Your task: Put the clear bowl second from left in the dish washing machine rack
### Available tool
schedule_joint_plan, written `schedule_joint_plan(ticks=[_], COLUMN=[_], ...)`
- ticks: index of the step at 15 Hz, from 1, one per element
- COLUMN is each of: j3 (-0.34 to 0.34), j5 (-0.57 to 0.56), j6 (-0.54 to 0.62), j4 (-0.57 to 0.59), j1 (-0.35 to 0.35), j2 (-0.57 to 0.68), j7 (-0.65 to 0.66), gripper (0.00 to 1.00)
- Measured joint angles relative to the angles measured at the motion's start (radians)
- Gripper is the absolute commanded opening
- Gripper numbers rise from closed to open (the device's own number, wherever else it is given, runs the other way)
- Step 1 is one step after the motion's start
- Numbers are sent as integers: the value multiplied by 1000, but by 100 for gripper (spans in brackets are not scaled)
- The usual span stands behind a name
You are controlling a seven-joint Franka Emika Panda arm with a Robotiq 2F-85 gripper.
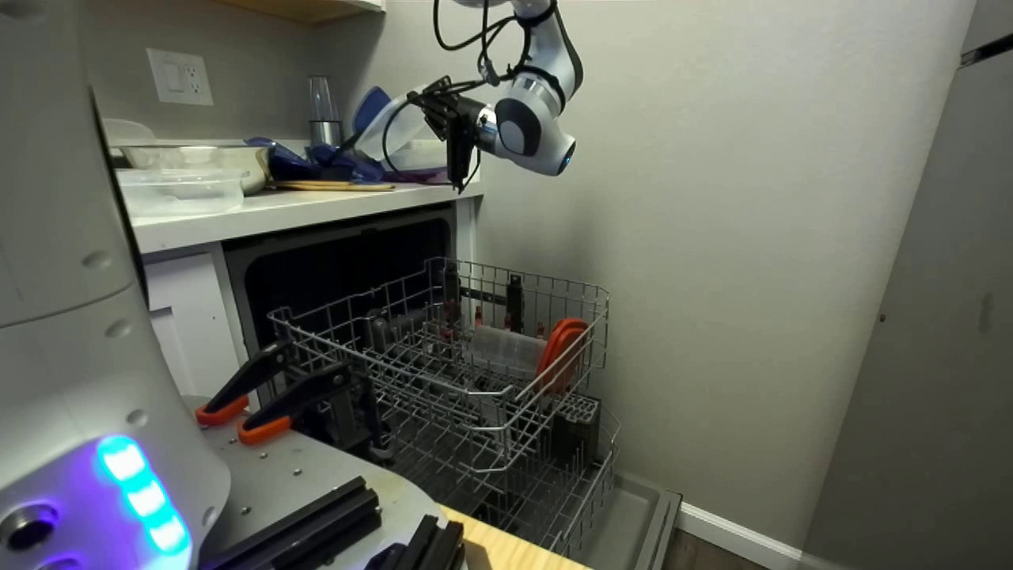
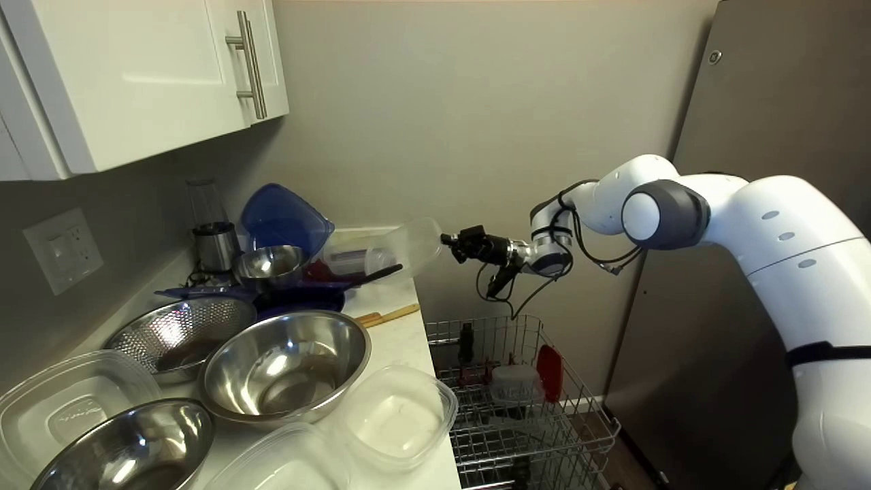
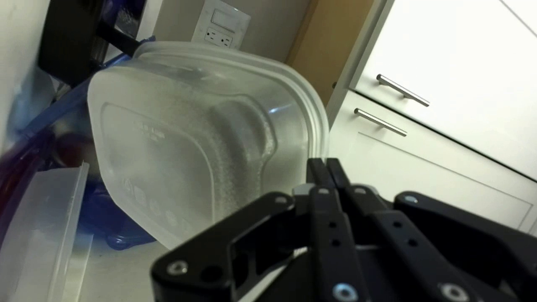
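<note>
Pincer (image 3: 324,164) tight on ridge-rimmed, round-cornered clear plastic bowl (image 3: 201,134)

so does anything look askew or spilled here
The clear bowl is askew over the counter: it tilts steeply, with the gripper apparently pinching only its rim. I see no spill or damage.

The bent arm (image 2: 742,204) holds its gripper (image 3: 326,163) roughly level, fingers (image 3: 317,170) pinched together

Perforated metal colander (image 2: 194,325) beside a large steel bowl (image 2: 289,361) on the countertop (image 2: 398,344)
</note>
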Motion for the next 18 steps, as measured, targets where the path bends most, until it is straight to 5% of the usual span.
schedule_joint_plan(ticks=[18], j3=[-52], j5=[-41], j6=[372], j4=[-182], j1=[4], j2=[-260], j7=[-213], gripper=[1])
